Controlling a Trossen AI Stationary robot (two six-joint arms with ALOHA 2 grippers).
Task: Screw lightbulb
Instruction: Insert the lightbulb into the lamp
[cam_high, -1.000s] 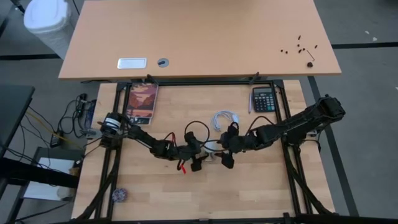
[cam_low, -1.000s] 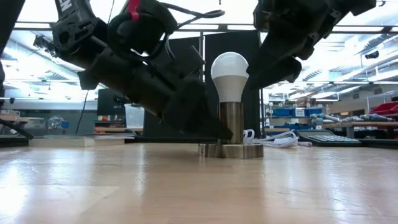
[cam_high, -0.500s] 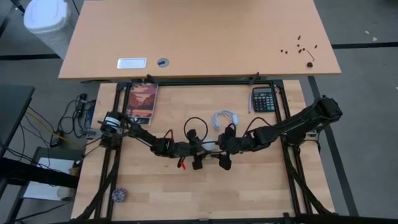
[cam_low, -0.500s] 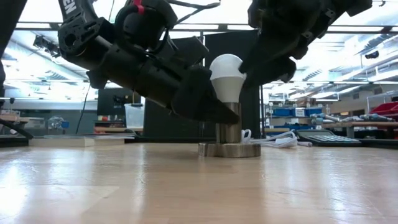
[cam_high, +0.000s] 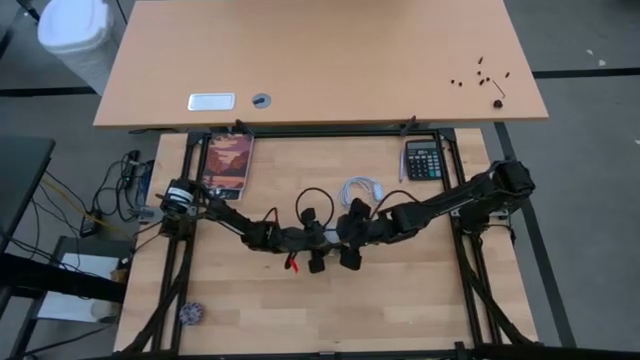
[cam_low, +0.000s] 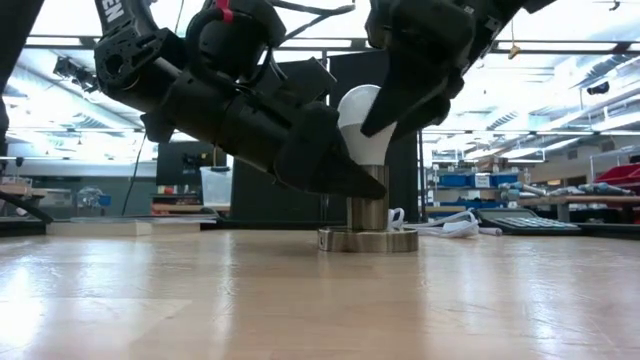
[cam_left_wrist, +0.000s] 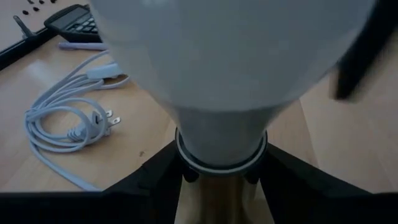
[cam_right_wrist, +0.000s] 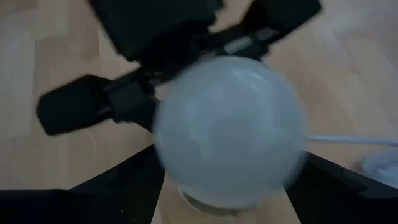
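The left gripper (cam_low: 335, 170) is reaching in from the left and is sitting around the top of the metal socket, just under the lightbulb. Its dark fingers (cam_left_wrist: 158, 171) are standing on both sides of that socket, very near it, but I cannot tell if they are really squeezing it or are just beside it. The lightbulb is standing straight up in the shiny metal socket (cam_low: 368, 225) in the middle of the wooden table (cam_low: 300, 300). A white cord (cam_left_wrist: 65, 121) is lying on the table just beside the socket. The right gripper (cam_low: 400, 95) is coming in from above on the right, and its fingers (cam_right_wrist: 112, 180) are spread wide on each side of the round top of the lightbulb, not pinching it. I think this is the step of getting a good hold before turning. Next, one gripper needs to hold the bulb softly but firmly and twist it, while the base is staying put.
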